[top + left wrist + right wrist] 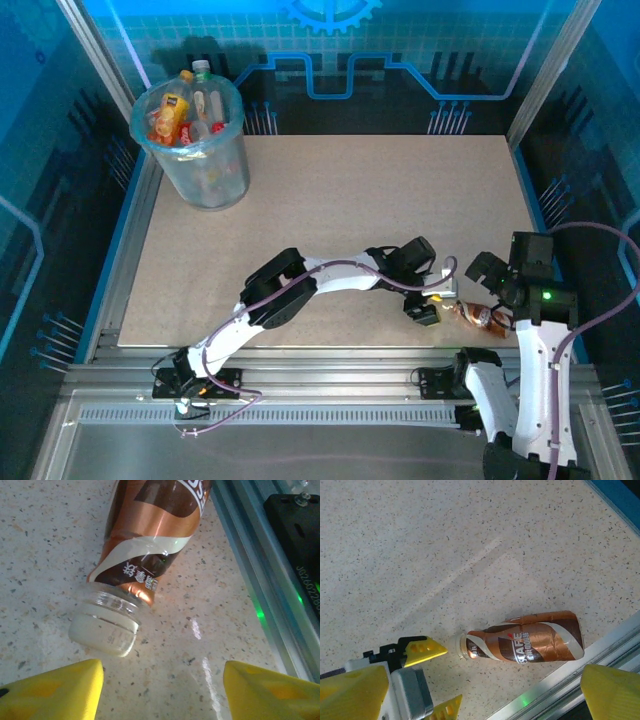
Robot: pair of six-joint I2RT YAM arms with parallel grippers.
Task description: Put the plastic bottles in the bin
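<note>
While one brown bottle [478,316] lies flat, the left gripper [161,692] and right gripper [482,692] gape empty; one bin [215,180] holds several bottles [185,115].

I'm looking into a robotics lab test cell, speckled beige bench [330,200], silver aluminium profile posts [100,50], blue wall panels printed with circuit lines and a gear [420,50], white robot arms [340,272] bolted to grooved metal rail [330,380]
</note>
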